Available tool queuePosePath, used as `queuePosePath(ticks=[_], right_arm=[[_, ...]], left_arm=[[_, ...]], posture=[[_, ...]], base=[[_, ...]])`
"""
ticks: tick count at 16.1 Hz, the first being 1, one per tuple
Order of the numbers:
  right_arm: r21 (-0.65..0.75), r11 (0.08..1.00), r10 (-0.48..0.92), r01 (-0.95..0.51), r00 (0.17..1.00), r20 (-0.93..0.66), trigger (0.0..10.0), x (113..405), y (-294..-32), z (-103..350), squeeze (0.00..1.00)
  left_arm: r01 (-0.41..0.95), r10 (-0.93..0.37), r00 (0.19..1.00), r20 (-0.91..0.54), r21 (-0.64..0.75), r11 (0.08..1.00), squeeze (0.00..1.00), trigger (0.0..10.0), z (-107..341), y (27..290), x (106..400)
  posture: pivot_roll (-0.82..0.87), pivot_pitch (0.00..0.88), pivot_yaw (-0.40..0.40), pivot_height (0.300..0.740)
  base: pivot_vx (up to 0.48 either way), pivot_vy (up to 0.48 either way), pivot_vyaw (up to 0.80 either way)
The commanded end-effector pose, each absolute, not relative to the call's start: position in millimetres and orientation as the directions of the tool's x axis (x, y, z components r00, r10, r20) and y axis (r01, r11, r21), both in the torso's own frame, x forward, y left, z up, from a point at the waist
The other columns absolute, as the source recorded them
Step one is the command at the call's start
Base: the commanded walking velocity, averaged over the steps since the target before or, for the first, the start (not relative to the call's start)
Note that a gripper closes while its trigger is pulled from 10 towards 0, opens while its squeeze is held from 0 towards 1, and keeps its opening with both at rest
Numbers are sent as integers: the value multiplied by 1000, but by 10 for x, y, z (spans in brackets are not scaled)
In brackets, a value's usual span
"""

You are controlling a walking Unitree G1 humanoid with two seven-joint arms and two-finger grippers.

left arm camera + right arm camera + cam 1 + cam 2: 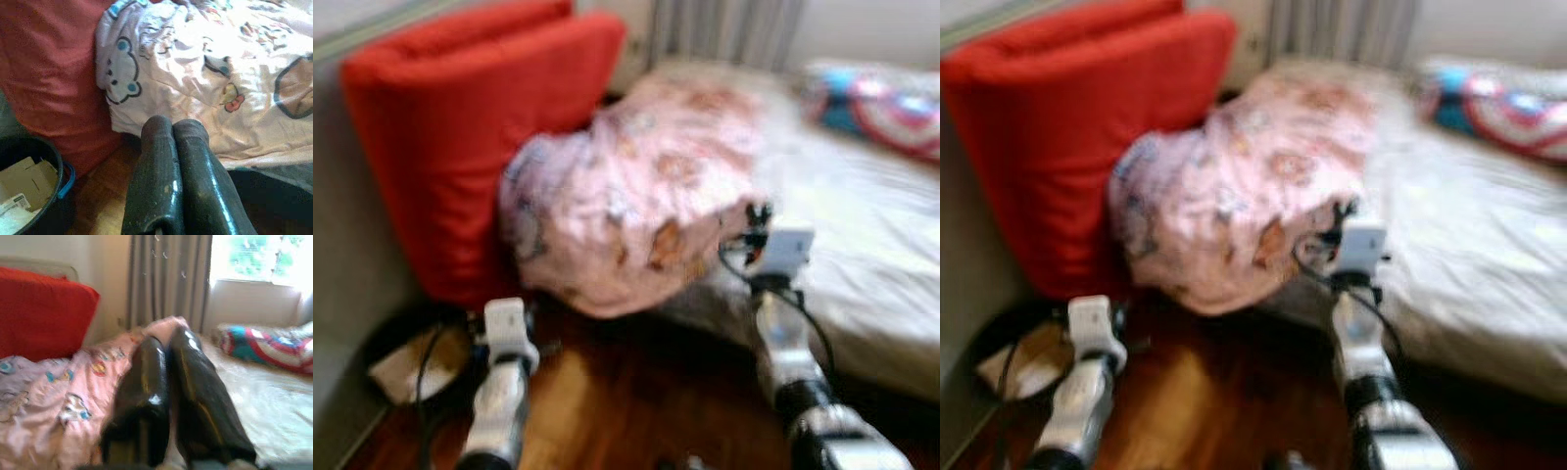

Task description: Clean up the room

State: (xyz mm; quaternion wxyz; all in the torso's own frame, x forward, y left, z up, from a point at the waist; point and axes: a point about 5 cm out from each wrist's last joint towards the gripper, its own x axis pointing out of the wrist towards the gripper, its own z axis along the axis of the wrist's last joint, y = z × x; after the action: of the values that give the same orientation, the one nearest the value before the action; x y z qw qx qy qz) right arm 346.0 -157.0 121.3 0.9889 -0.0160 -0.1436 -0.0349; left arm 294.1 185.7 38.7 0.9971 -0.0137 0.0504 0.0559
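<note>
Wooden floor lies nearest, with both silver arms reaching forward over it. Left gripper has its two black fingers pressed together, empty, low above the floor and aimed at the hanging edge of the pink cartoon-print blanket. Right gripper, fingers closed on the blanket's edge, sits at the near edge of the bed. Blanket is bunched at the bed's near-left corner, its long axis running from that corner up toward the curtain, its lower end spilling over the edge. Red cushion stands upright left of it. Dark bin with cardboard stands by the cushion. Striped bundle lies at the far right of the bed.
</note>
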Motion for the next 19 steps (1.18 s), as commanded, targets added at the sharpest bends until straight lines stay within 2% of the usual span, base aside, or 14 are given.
queuePosePath(ticks=[1, 2, 3, 5, 7, 10, 11, 12, 13, 15, 16, 17, 19], right_arm=[[-22, 994, -100, 108, 969, 224, 10000, 3469, -1629, 1153, 0], [1, 986, -164, 165, 981, 104, 10000, 3448, -1720, 978, 0], [-13, 984, -175, 175, 975, -135, 10000, 3390, -1772, 652, 0], [12, 981, -180, 196, 920, -349, 10000, 3201, -1831, 290, 0], [16, 970, -214, 243, 883, -418, 10000, 3091, -1912, 152, 0], [-16, 950, -288, 312, 857, -427, 10000, 3067, -2053, 152, 0], [-61, 952, -301, 300, 879, -369, 10000, 3112, -2074, 231, 0], [-107, 960, -276, 257, 929, -246, 10000, 3212, -2037, 405, 0], [-100, 955, -288, 278, 952, -108, 10000, 3298, -2025, 609, 0], [-187, 910, -353, 369, 929, 114, 10000, 3360, -2092, 919, 0], [-213, 906, -338, 365, 928, 157, 10000, 3378, -2080, 985, 0], [-200, 932, -297, 303, 953, 61, 10000, 3373, -2013, 852, 0], [-166, 944, -307, 283, 941, -142, 10000, 3273, -1978, 536, 0]], left_arm=[[-116, 114, 987, -111, -19, 993, 0, 10000, 364, 1850, 2930], [-115, 112, 987, -112, -19, 993, 0, 10000, 362, 1847, 2931], [-114, 111, 987, -114, -19, 993, 0, 10000, 359, 1847, 2929], [-111, 108, 987, -117, -18, 994, 0, 10000, 355, 1836, 2930], [-101, 99, 988, -118, -19, 995, 0, 10000, 353, 1818, 2929], [-95, 92, 988, -125, -16, 995, 0, 10000, 343, 1820, 2926], [-92, 90, 988, -127, -15, 996, 0, 10000, 340, 1820, 2926], [-91, 89, 988, -127, -14, 996, 0, 10000, 340, 1821, 2927], [-90, 88, 988, -128, -13, 996, 0, 10000, 340, 1823, 2928], [-90, 87, 988, -128, -10, 996, 0, 10000, 340, 1825, 2929], [-87, 85, 988, -128, -10, 996, 0, 10000, 342, 1820, 2932], [-87, 85, 988, -127, -12, 996, 0, 10000, 343, 1814, 2934], [-86, 84, 989, -122, -16, 996, 0, 10000, 351, 1803, 2939]], posture=[[-49, 94, -45, 740], [-47, 95, -44, 740], [-51, 94, -46, 740], [-43, 96, -46, 740], [-41, 98, -44, 740], [-42, 97, -39, 740], [-41, 98, -39, 740], [-40, 98, -37, 740], [-42, 98, -36, 740], [-42, 96, -37, 740], [-43, 95, -39, 740], [-45, 92, -41, 740], [-39, 94, -42, 740]], base=[[0, 0, 0], [0, 0, 0], [0, 0, 0], [0, 0, 0], [0, 0, 0], [0, 0, 0], [0, 0, 0], [0, 0, 0], [0, 0, 0], [0, 0, 0], [0, 0, 0], [0, 0, 0], [0, 0, 0]])
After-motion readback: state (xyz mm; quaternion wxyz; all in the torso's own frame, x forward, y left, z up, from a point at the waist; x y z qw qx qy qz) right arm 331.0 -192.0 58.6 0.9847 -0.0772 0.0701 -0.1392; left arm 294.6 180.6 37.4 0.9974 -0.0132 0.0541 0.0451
